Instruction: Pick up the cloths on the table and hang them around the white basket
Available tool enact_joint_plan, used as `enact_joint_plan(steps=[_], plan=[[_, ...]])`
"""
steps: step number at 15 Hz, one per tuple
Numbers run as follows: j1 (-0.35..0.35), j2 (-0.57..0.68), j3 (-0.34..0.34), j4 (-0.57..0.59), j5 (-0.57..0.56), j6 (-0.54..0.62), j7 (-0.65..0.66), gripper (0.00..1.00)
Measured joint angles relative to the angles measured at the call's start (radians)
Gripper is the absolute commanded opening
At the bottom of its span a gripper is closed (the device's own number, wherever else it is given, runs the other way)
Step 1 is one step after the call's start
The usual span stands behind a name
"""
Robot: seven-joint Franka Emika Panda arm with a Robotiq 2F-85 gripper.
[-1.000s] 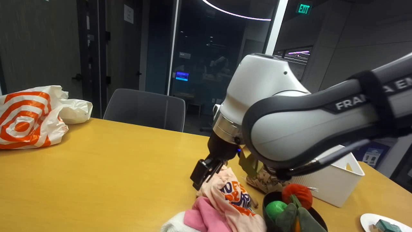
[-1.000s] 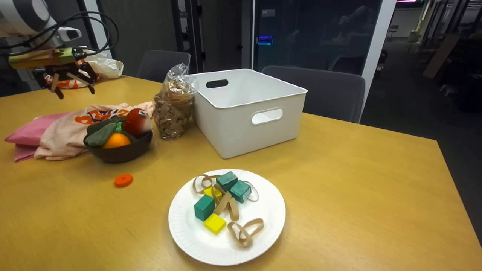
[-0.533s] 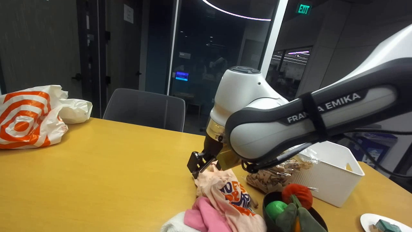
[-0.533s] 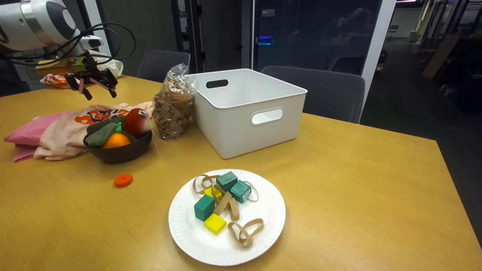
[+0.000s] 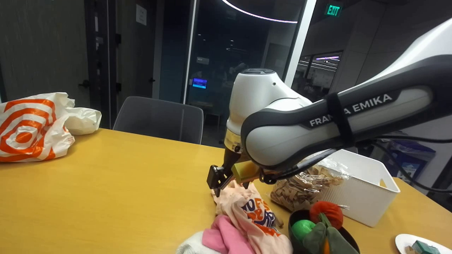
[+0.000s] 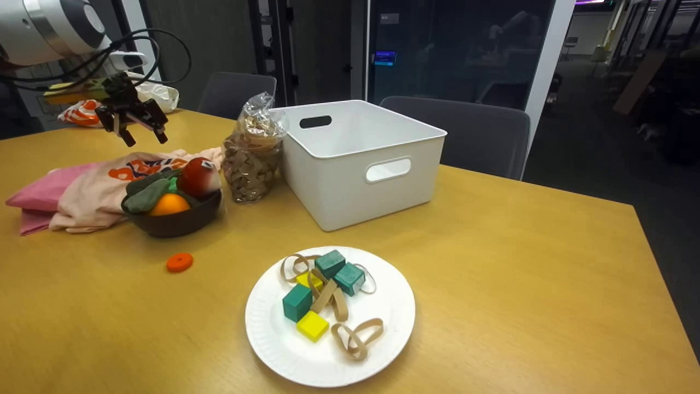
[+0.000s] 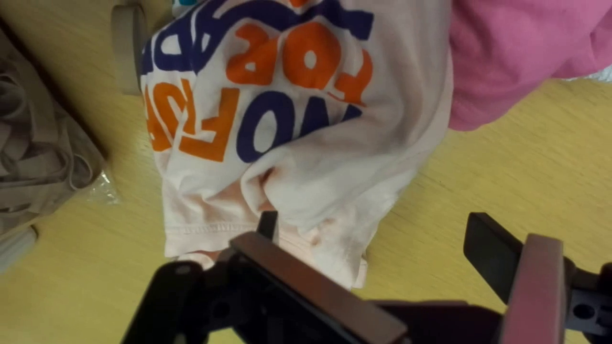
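Above the cream cloth (image 7: 306, 143) lettered "NO", hand (image 7: 375, 231) spread wide, empty, arm (image 5: 300, 132) marked "EMIKA", green "EXIT" sign (image 5: 333, 10)

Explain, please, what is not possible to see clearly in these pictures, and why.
White fluffy cloth: bottom edge cuts it off, in an exterior view.
White rectangular plastic basket: near walls hide its floor, in an exterior view.
Peach printed cloth: black-and-brown fingers hide part, in the wrist view.
Grey-tan rounded thing: blurred in the wrist view, identity unclear.
Pale rectangular sign: any writing too small, in an exterior view.
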Motion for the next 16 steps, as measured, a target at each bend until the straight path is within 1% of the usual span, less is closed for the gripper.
enact_joint_plan(steps=[3, 7, 8, 9, 12, 16], plan=[[0.0, 0.002, 0.0, 0.0, 0.001, -0.009, 0.002, 1.0], [-0.001, 0.049, -0.015, 0.03, 0.001, -0.078, 0.04, 1.0], [-0.002, 0.065, -0.019, 0.043, 0.001, -0.083, 0.045, 0.75], [-0.004, 0.08, -0.022, 0.055, 0.001, -0.084, 0.047, 0.74], [-0.014, 0.12, -0.023, 0.091, 0.027, -0.096, 0.046, 0.52], [-0.023, 0.154, -0.023, 0.138, 0.077, -0.149, 0.044, 0.2]])
